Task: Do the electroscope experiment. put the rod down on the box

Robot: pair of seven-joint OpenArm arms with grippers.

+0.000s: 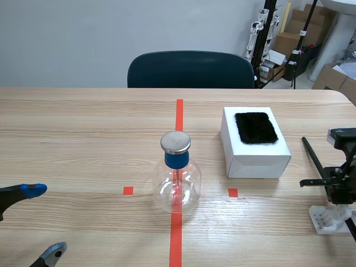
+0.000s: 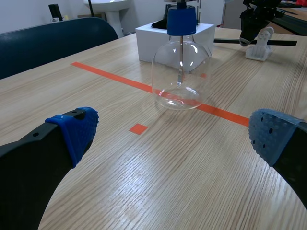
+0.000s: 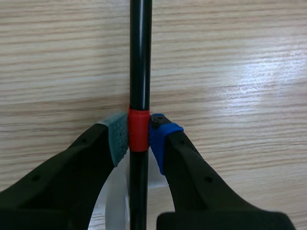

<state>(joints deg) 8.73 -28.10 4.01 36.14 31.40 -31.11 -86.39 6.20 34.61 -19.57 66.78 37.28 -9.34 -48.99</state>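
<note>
**Rod gripped, not yet on box**

Far left of the electroscope flask [image 1: 177, 181], our left gripper [image 1: 44, 221] hangs low, fingers spread wide and empty. Right of the flask sits the white box [image 1: 258, 165], with a black pad [image 1: 256, 128] on top. Farther right of the flask, our right gripper [image 3: 140, 139] is closed on the black rod [image 3: 140, 57]. We judge the round rod could roll off the box if released tilted, or its long end could sweep into the flask.
</note>
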